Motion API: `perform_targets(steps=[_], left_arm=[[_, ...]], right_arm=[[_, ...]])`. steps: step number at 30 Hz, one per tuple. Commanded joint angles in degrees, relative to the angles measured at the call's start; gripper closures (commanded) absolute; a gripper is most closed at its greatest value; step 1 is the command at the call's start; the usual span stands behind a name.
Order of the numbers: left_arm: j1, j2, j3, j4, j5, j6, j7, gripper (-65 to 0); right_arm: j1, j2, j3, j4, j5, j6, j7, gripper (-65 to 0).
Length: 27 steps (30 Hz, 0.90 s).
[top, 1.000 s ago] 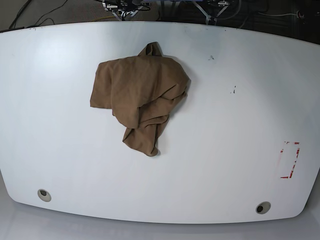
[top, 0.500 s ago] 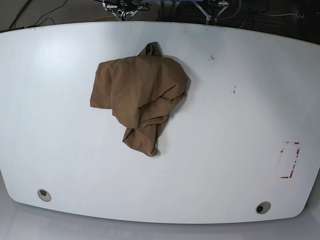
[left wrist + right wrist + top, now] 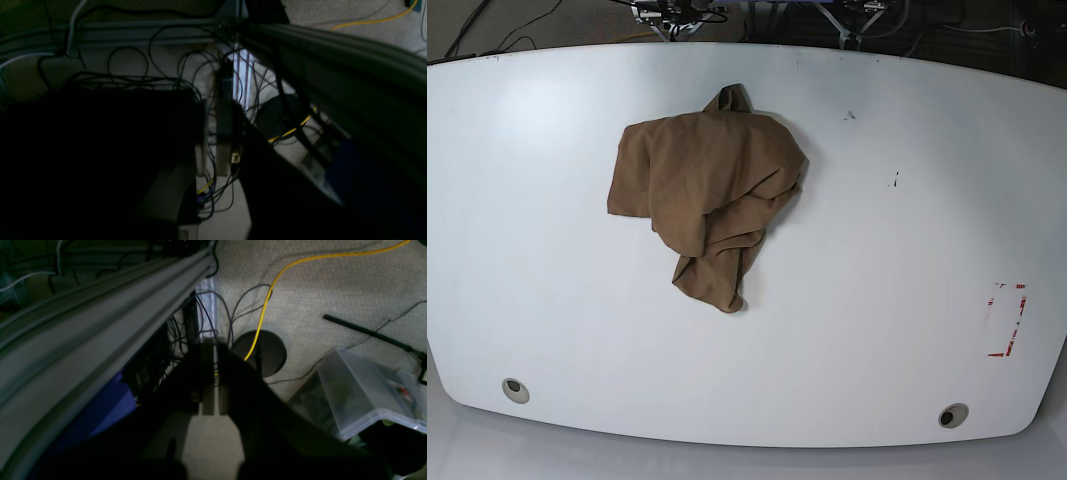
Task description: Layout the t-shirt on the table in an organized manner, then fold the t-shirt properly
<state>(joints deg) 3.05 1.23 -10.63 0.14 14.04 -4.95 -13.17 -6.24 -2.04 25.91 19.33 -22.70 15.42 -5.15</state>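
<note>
Both arms hang off the table, their wrist cameras looking down at carpet and cables. The left gripper (image 3: 215,146) and the right gripper (image 3: 210,386) have their fingers pressed together, holding nothing. The t-shirt (image 3: 707,190) lies crumpled on the table (image 3: 907,250), left of centre, well apart from both grippers.

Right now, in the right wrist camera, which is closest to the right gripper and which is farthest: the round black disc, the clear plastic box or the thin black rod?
1. Round black disc: on the floor, just right of the shut right gripper.
2. Clear plastic box: lower right.
3. Thin black rod: upper right, farthest.
</note>
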Motion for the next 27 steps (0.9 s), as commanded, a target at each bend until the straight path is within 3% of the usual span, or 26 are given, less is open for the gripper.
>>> perform_targets(steps=[1,19,23,27], left_arm=[[0.25,-0.05,0.13,-0.14,0.07,-0.02,-0.06,-3.8],[0.34,-0.05,0.13,-0.14,0.07,-0.02,0.03,-4.3],[0.69,-0.05,0.13,-0.10,0.07,-0.02,0.03,-11.7],[1.21,-0.05,0.13,-0.01,0.07,0.07,-0.06,-24.9]], right_arm=[[0.13,0.15,0.07,0.05,0.24,0.27,0.00,-1.6],[0.13,0.33,0.07,0.05,0.24,0.27,0.00,-1.8],[0.13,0.33,0.07,0.05,0.24,0.27,0.00,-2.4],[0.13,0.33,0.07,0.14,0.24,0.27,0.00,-11.2]])
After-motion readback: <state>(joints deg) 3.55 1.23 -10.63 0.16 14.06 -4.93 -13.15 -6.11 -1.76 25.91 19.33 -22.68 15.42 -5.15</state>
